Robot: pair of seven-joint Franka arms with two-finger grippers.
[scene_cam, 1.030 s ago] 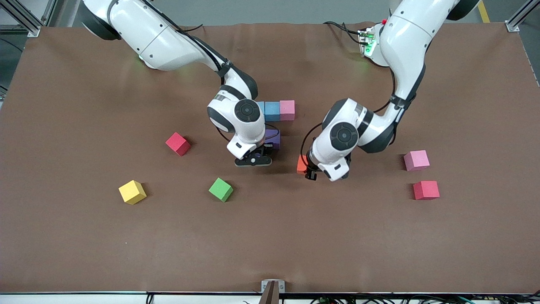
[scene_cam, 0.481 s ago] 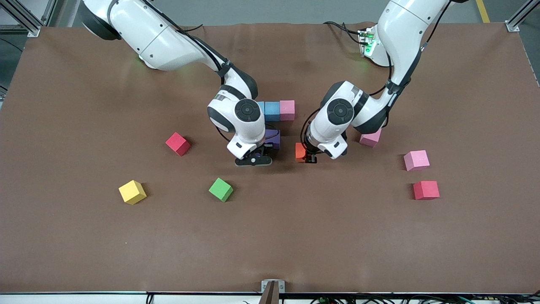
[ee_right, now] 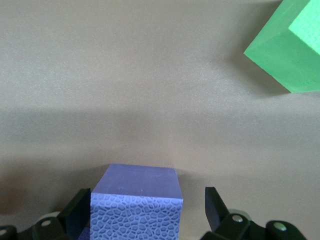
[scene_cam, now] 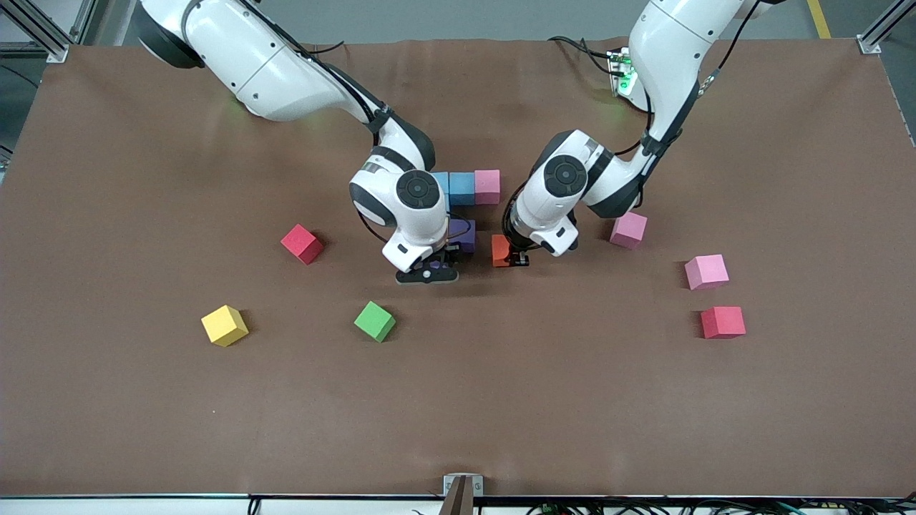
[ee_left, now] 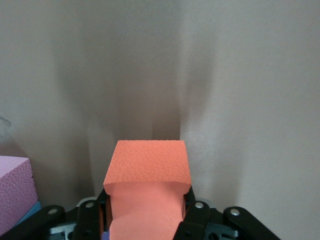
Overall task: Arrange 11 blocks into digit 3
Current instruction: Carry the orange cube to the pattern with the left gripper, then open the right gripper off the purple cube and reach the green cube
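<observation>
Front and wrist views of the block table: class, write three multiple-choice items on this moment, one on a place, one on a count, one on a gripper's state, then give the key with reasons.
1. Where is the green block?
A. nearer the front camera than the purple block
B. stacked on the yellow block
C. in a gripper

2. How many red cubes lie on the table?
A. none
B. two
C. four

3. What is the left gripper doing?
A. open over bare table
B. shut on the orange block
C. shut on a green block

Key: 1 A, it lies lower in the front view; 2 B, one toward each arm's end; 3 B, the left wrist view shows fingers pressing orange foam.
</observation>
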